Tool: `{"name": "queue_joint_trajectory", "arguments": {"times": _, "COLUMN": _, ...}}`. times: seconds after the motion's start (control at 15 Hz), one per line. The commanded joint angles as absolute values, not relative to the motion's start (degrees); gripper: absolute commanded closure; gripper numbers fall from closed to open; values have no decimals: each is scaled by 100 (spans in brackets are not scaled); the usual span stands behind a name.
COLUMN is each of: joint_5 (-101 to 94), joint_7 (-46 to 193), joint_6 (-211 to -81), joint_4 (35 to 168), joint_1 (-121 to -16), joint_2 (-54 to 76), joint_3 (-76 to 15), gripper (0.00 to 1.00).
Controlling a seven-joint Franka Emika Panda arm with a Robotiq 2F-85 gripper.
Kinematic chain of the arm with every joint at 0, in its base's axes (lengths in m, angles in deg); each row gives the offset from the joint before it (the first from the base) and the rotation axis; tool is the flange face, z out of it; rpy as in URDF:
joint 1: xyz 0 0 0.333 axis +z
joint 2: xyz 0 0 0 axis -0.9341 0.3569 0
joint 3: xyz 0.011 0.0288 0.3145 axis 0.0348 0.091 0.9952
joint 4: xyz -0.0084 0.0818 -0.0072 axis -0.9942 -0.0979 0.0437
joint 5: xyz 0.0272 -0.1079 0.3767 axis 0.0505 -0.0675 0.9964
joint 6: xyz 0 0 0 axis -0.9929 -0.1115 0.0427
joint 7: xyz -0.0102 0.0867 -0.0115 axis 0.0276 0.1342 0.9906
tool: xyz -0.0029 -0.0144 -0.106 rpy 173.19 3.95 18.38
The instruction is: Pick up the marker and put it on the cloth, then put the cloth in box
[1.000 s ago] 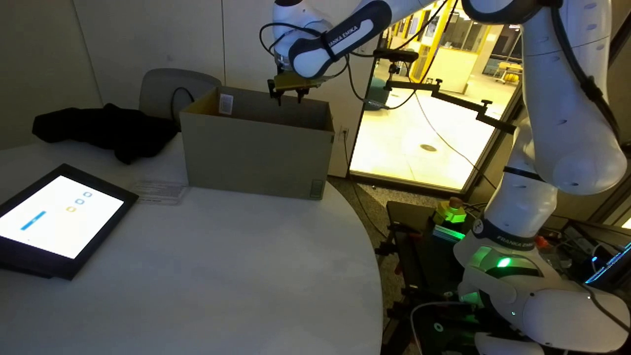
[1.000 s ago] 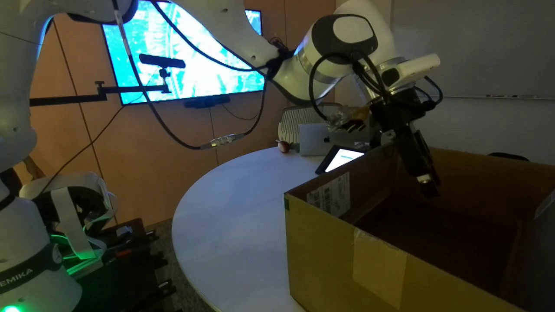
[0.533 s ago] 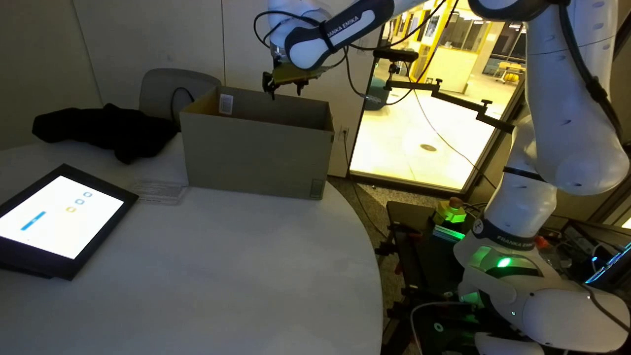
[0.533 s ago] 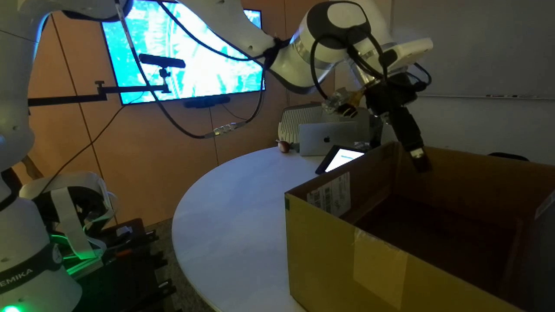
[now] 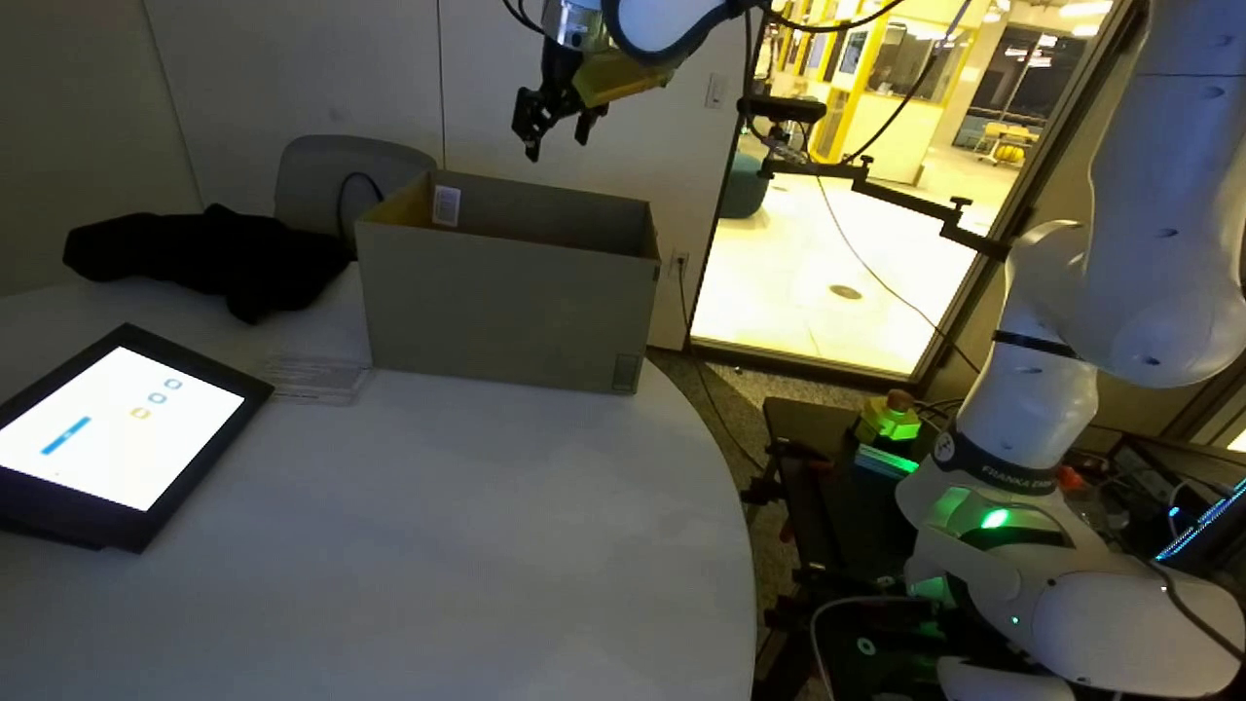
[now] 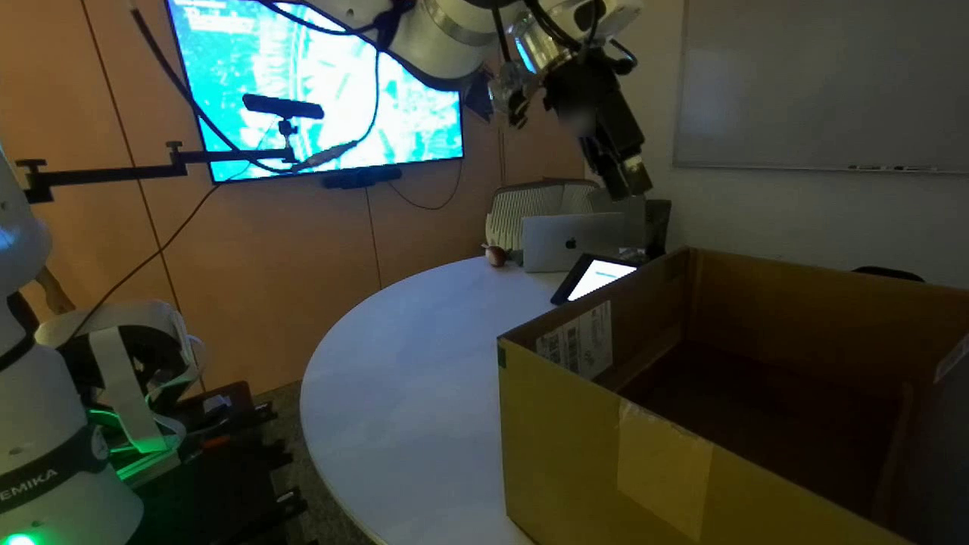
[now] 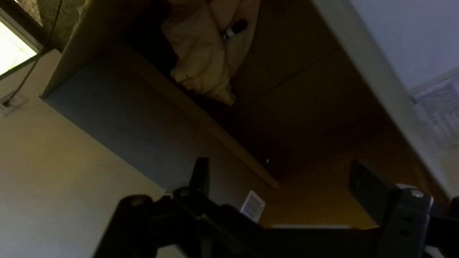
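Inside the box [image 7: 122, 118], wrist view: the cloth [image 7: 204, 46] lies rumpled on the box floor, toward the end away from the barcode label [image 7: 252, 206]; part of it runs out of view.
Marker [image 7: 235, 29]: on top of the cloth, so within the box too, its dark end and a whitish band showing.
Gripper [image 7: 279, 175]: above the box, well apart from cloth and marker, jaws standing wide, the box's inside visible through the gap.
Table [image 5: 438, 545], in an exterior view: the box stands upright on it near the rounded edge; the gripper hangs higher than the box's rim, jaws apart.
Black fabric [image 5: 204, 253]: just beside the box, to its left here; whether they touch I cannot tell.
Tablet [image 5: 117, 428]: screen lit, near the box on that same left side.
Pale flat piece [image 5: 316, 380]: on the table between tablet and box, too faint to name.
Chair [image 5: 350, 161]: behind the box's left end.
Laptop [image 6: 573, 241], in an exterior view: on the table beyond the box; the gripper shows higher than the box's rim, its jaws overlapping, their gap impossible to tell from here.
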State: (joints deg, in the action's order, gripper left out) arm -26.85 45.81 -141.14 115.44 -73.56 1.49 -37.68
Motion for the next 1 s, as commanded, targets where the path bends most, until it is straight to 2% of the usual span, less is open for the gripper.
{"name": "queue_joint_trajectory", "arguments": {"times": 0.0, "joint_5": -2320, "joint_7": 5494, "joint_6": -13563, "joint_4": 12375, "joint_1": -7189, "joint_2": -1104, "joint_3": -3381, "gripper": 0}}
{"name": "queue_joint_trajectory", "arguments": {"times": 0.2, "joint_5": -1771, "joint_7": 6155, "joint_6": -12664, "joint_4": 12624, "joint_1": -7072, "joint_2": -1871, "joint_3": -3041, "gripper": 0}}
{"name": "queue_joint_trajectory", "arguments": {"times": 0.67, "joint_5": -784, "joint_7": 7681, "joint_6": -9507, "joint_4": 12479, "joint_1": -6819, "joint_2": -3078, "joint_3": -2730, "gripper": 0}}
{"name": "queue_joint_trajectory", "arguments": {"times": 0.93, "joint_5": -860, "joint_7": 7612, "joint_6": -9400, "joint_4": 12494, "joint_1": -6858, "joint_2": -3140, "joint_3": -2676, "gripper": 0}}
